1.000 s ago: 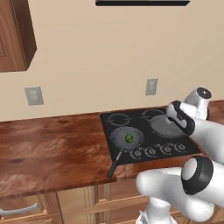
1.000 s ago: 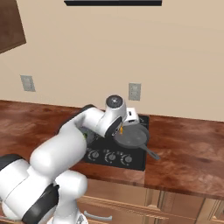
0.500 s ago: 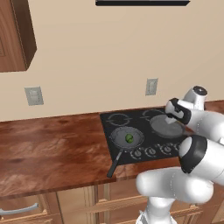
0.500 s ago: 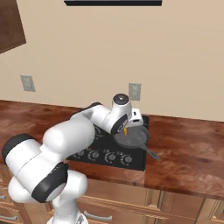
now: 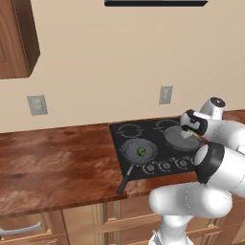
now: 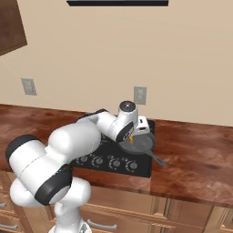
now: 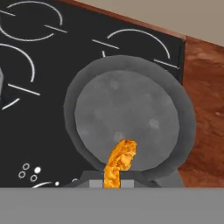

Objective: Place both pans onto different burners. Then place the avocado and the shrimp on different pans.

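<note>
Two dark grey pans sit on the black cooktop (image 5: 119, 136). The front-left pan (image 5: 130, 149) holds the green avocado (image 5: 141, 151), and its handle points toward the counter's front edge. The right pan (image 5: 176, 136) (image 6: 142, 144) (image 7: 127, 109) lies on a burner with nothing in it. My gripper (image 6: 131, 138) (image 7: 112, 183) hovers just above this pan's near rim, shut on the orange shrimp (image 7: 119, 161) (image 6: 131, 140). Pale burner rings (image 7: 30, 17) show behind the pan.
Silver knobs (image 5: 165, 166) (image 6: 113, 163) line the cooktop's front edge. Wooden counter (image 5: 57, 158) stretches left of the cooktop and also right of it (image 6: 195, 164). Wall outlets (image 5: 165, 94) sit above, and an upper cabinet (image 5: 14, 38) hangs at the far left.
The hand has swung over and come down toward the right pan with the shrimp in it, and the elbow has swung round. Pans and avocado have not moved.
</note>
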Tool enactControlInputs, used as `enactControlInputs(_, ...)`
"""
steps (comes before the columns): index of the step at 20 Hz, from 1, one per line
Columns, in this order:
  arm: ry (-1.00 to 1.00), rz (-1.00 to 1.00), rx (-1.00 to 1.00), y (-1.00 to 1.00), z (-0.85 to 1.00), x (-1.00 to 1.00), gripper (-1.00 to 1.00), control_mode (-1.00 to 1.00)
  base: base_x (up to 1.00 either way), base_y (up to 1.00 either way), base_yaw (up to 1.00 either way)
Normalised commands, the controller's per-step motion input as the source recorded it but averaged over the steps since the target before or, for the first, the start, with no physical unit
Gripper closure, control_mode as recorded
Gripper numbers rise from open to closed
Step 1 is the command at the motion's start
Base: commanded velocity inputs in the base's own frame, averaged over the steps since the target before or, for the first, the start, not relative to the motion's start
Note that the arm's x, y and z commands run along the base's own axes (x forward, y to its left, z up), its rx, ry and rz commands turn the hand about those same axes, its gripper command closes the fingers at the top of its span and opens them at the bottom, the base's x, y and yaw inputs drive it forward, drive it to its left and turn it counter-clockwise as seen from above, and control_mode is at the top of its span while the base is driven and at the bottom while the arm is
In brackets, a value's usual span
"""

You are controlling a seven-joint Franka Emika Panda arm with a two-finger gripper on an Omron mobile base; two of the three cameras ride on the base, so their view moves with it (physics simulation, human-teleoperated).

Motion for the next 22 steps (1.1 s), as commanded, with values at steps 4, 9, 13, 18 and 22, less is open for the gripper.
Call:
enactControlInputs(4, 0.0, 0.0, -0.04, 0.0, -0.39, 0.0, 1.0, -1.0, 0.0, 0.0, 0.0)
enactControlInputs(9, 0.0, 0.0, -0.06, 0.0, -0.32, 0.01, 1.0, -1.0, 0.0, 0.0, 0.0)
enactControlInputs(13, 0.0, -0.02, -0.02, -0.04, -0.23, 0.19, 1.0, -1.0, 0.0, 0.0, 0.0)
enactControlInputs(18, 0.0, -0.04, 0.0, -0.1, -0.15, 0.31, 1.0, -1.0, 0.0, 0.0, 0.0)
enactControlInputs(22, 0.0, -0.04, 0.0, -0.16, -0.07, 0.36, 1.0, -1.0, 0.0, 0.0, 0.0)
